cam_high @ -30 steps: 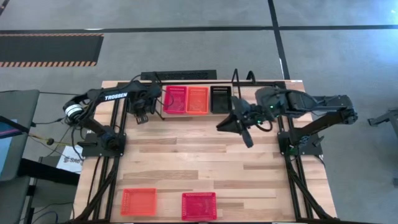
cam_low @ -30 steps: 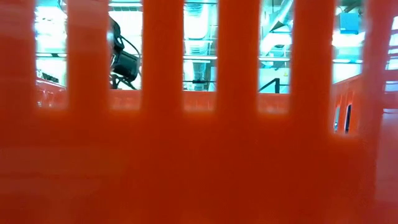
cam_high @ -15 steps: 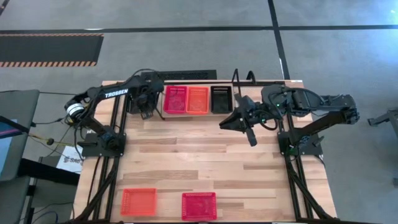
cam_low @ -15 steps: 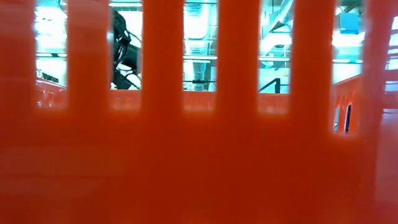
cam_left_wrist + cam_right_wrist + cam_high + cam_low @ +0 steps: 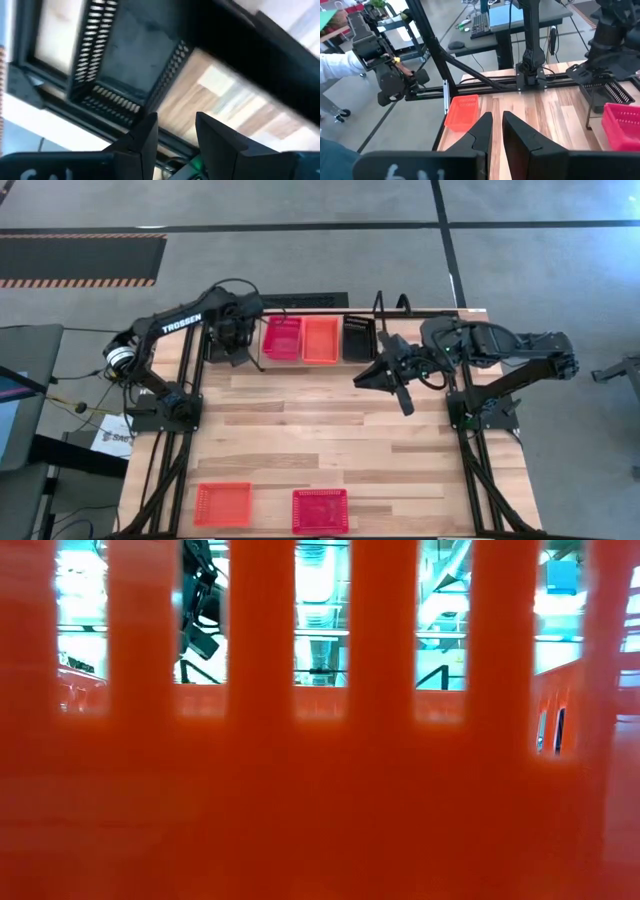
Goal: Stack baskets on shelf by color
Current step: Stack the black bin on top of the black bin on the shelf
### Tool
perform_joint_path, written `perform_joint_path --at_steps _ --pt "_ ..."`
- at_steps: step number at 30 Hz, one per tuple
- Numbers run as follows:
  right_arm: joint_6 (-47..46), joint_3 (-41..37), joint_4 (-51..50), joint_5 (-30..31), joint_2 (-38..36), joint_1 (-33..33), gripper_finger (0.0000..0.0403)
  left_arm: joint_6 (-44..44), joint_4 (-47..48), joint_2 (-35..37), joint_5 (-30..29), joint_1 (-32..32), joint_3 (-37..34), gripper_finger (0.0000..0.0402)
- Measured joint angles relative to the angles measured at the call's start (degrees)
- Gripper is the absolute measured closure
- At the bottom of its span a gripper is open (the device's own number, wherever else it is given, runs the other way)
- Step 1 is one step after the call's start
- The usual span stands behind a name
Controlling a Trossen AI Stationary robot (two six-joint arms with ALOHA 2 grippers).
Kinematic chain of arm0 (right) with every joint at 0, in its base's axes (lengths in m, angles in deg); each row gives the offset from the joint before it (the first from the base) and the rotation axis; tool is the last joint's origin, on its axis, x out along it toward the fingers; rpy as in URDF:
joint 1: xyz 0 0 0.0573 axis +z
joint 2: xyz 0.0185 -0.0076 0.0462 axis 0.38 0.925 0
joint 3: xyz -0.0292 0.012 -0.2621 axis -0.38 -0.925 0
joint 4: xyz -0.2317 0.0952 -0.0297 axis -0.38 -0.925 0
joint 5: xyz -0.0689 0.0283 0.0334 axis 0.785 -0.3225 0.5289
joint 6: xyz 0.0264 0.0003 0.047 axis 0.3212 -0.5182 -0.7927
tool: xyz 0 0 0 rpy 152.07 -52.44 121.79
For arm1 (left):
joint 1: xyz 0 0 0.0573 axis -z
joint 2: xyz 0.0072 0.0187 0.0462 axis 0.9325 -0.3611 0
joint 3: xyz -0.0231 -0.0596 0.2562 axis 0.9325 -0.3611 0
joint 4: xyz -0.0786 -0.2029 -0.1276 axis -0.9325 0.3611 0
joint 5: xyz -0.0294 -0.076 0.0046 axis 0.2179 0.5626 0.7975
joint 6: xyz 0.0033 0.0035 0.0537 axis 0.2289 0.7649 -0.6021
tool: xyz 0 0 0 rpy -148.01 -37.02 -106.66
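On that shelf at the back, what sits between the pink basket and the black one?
An orange basket. In the high view it sits on the shelf between the pink basket and the black basket.

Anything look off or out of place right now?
The low view is blocked: an orange basket fills it. Two baskets, orange basket and red basket, sit at the table's near edge, far from the shelf. Nothing spilled or damaged.

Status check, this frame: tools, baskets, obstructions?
Left tool open, empty, by shelf left end. Right tool slightly open, empty, near black basket. Orange basket, red basket unshelved at front edge. Orange basket blocking low view.
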Motion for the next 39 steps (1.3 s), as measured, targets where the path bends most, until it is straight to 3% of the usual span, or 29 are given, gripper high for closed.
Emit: perform_joint_path --at_steps 10,15,27,39 --pt "0.00 -0.02 -0.10 -0.06 -1.10 1.13 0.0337 4.12 -1.78 0.02 0.15 0.62 -3.59 0.0281" --pt "0.01 -0.01 -0.52 -0.08 -1.24 1.43 0.0337 7.73 -0.69 0.02 4.32 1.06 -0.96 0.0281" --pt "0.30 -0.02 -1.80 -0.13 -1.22 1.44 0.0337 11.50 9.35 6.04 0.98 3.55 2.06 0.0281" --pt "4.15 -0.02 -2.00 -0.17 -1.22 1.46 0.0337 41.59 7.91 21.32 -12.77 3.55 2.06 0.0281"
